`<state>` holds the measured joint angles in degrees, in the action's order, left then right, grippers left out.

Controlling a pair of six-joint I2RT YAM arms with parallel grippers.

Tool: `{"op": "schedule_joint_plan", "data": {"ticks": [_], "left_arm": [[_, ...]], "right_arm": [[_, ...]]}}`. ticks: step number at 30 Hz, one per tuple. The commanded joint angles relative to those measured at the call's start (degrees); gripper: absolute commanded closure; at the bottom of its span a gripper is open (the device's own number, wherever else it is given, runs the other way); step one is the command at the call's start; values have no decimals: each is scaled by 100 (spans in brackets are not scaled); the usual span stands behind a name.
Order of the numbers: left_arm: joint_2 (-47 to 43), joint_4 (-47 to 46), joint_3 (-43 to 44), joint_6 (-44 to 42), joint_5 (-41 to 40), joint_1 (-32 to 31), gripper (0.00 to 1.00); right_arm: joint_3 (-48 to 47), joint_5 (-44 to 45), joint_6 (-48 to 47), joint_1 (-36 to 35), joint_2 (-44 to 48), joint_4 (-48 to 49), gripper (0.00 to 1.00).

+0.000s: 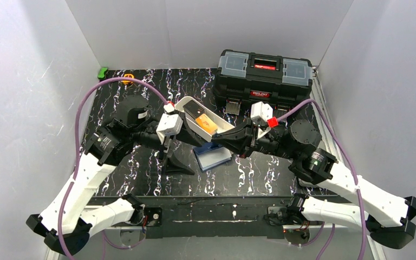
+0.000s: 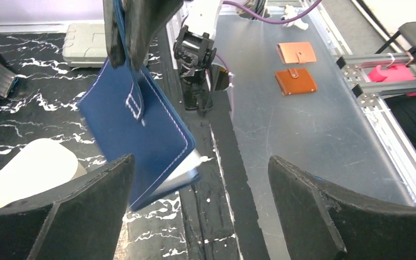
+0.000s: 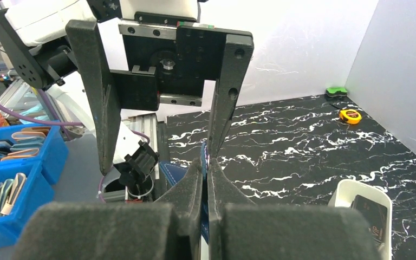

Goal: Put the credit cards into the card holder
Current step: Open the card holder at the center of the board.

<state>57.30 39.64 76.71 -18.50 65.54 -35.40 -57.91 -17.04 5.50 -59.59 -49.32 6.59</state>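
The navy card holder [image 1: 214, 156] hangs tilted well above the marbled table, partly open with a pale inner edge. My right gripper [image 1: 214, 142] is shut on its upper edge; the right wrist view shows my pads [image 3: 195, 181] pinching the blue leather [image 3: 174, 173]. In the left wrist view the card holder [image 2: 135, 124] hangs from those fingers [image 2: 135, 32]. My left gripper [image 2: 201, 162] is open and empty, its jaws wide apart just beside the holder's lower corner. An orange-yellow credit card [image 1: 208, 124] and a dark card [image 1: 195, 112] lie in a white tray [image 1: 187, 103].
A big black toolbox [image 1: 264, 76] stands at the back right. A yellow tape measure [image 1: 128, 77] and a green object [image 1: 103, 72] lie at the back left. Two brown wallets [image 2: 296, 81] lie on the metal surface beyond the table's near edge. Grey walls enclose the table.
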Motion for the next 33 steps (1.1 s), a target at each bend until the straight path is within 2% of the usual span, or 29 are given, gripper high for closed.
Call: {"op": "schedule_joint_plan", "data": {"ticks": [1,6,8,14,17,24,33], "left_arm": [[-281,-246,-404,70,-475,-27,7],[-878,-1253,-1358,439,-1769,-26,7],[-982,-1472,-1538,585,-2027,-29,7],[-1091,-1268,-1702,431,-878,-26,7],[-1162,-1033,-1789,-11,-605,-28,7],[-1366,-857,-2117,-1305,-1003,-29,8],[-1743,-564,-2706,-2365,-1381,-37,12]], "right_arm": [[-353,153,-181,18,43,-371,99],[-317,85,-53,18,-41,-385,99],[-317,15,15,18,-93,-371,99],[-314,-48,213,18,-247,-294,99],[-317,-95,301,18,-324,-236,99],[-387,-357,505,18,-595,-114,99],[-198,-486,900,18,-927,246,99]]}}
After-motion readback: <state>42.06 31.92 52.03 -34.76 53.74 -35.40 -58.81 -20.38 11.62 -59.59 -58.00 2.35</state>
